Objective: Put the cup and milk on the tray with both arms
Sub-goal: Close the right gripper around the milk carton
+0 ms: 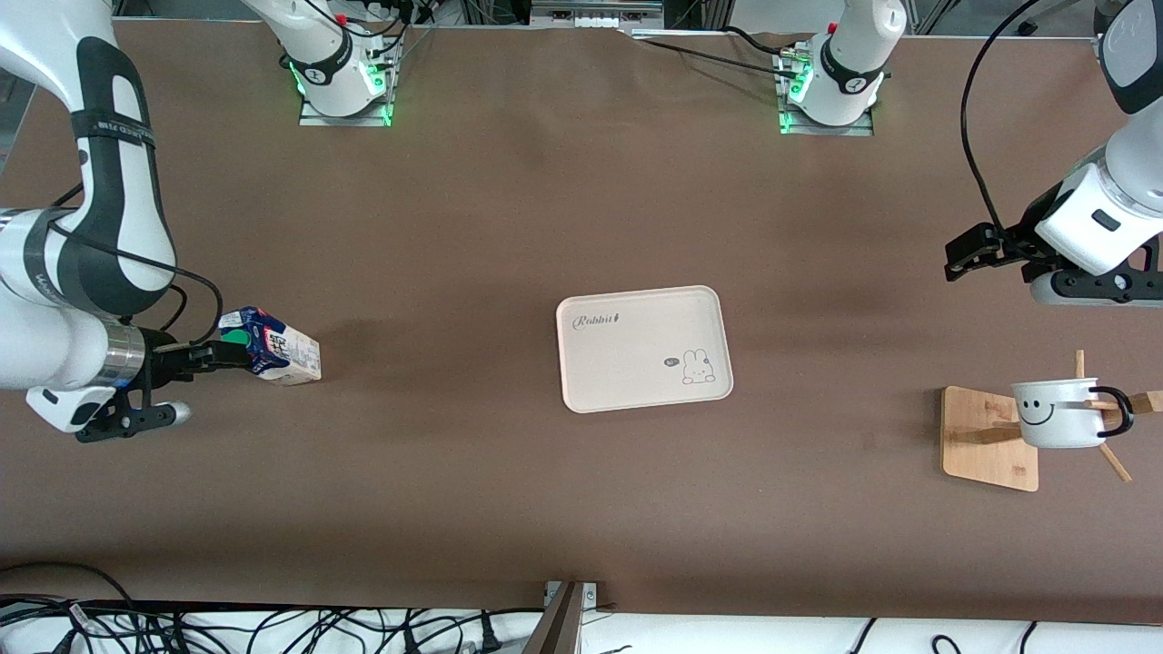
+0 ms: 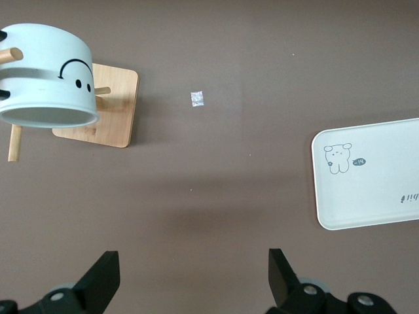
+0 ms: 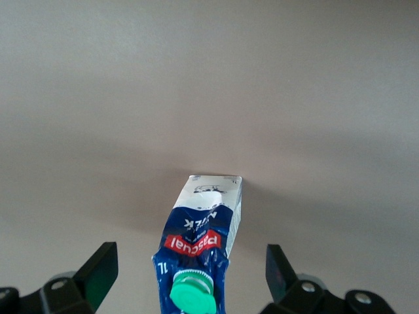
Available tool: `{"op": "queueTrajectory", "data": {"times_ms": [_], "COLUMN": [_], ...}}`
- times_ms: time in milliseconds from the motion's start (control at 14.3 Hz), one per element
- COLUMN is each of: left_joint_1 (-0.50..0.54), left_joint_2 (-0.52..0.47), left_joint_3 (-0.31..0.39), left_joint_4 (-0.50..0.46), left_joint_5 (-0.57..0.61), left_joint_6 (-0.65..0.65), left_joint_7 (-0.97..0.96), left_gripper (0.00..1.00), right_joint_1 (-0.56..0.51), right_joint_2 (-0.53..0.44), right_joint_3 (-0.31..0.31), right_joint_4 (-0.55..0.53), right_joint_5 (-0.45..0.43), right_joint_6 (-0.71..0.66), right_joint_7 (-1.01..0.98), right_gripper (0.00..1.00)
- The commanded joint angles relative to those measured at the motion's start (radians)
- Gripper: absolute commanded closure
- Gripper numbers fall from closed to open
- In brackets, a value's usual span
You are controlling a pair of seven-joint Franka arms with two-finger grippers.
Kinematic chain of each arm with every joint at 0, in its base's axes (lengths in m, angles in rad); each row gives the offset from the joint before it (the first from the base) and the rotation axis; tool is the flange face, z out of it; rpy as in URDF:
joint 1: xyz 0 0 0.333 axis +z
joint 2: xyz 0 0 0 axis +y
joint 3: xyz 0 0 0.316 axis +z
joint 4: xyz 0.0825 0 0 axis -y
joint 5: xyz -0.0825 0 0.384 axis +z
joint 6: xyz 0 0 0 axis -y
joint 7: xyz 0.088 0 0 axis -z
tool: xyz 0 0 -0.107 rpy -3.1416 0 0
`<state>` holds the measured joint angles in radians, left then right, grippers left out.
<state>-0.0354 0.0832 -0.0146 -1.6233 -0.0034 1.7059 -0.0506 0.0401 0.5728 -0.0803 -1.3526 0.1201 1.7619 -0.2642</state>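
Nothing placed yet. Tray (image 1: 643, 349) lies bare mid-worktop. Milk (image 1: 273, 346) at tray's 9 o'clock, flanked by spread right end effector (image 3: 186, 275), ungripped. Cup (image 1: 1058, 413) at 3 o'clock, hung on wooden stand (image 1: 990, 439); left end effector (image 2: 194, 278) spread, waiting above worktop.

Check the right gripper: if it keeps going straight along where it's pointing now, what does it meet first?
The milk carton. The right gripper is open with the carton's green-capped top between its fingers, so advancing likely brings the palm onto the cap first. Depth is hard to judge from these views.
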Motion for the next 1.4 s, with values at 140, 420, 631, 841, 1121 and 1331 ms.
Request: {"op": "queueTrajectory", "data": {"times_ms": [140, 420, 631, 841, 1121, 1331], "left_joint_1": [0.002, 0.002, 0.002, 0.002, 0.002, 0.002], "left_joint_2": [-0.003, -0.003, -0.003, -0.003, -0.003, -0.003], "left_joint_3": [-0.001, -0.001, -0.001, -0.001, -0.001, -0.001], "left_joint_4": [0.007, 0.007, 0.007, 0.007, 0.007, 0.007], "left_joint_5": [-0.003, -0.003, -0.003, -0.003, -0.003, -0.003], "left_joint_6": [0.001, 0.001, 0.001, 0.001, 0.001, 0.001], "left_joint_7": [-0.003, -0.003, -0.003, -0.003, -0.003, -0.003], "left_gripper": [0.00, 0.00, 0.00, 0.00, 0.00, 0.00], "right_joint_1": [0.001, 0.001, 0.003, 0.003, 0.001, 0.001], "right_joint_2": [0.018, 0.018, 0.009, -0.004, -0.021, -0.027], "right_joint_3": [0.000, 0.000, 0.000, 0.000, -0.003, -0.009], "right_joint_4": [-0.017, -0.045, -0.080, -0.112, -0.132, -0.137], "right_joint_5": [0.007, 0.013, 0.006, 0.003, -0.002, -0.002], "right_joint_6": [0.007, 0.005, -0.001, -0.007, -0.009, -0.024], "right_joint_7": [-0.038, -0.038, -0.043, -0.047, -0.067, -0.101], "right_gripper": [0.00, 0.00, 0.00, 0.00, 0.00, 0.00]}}
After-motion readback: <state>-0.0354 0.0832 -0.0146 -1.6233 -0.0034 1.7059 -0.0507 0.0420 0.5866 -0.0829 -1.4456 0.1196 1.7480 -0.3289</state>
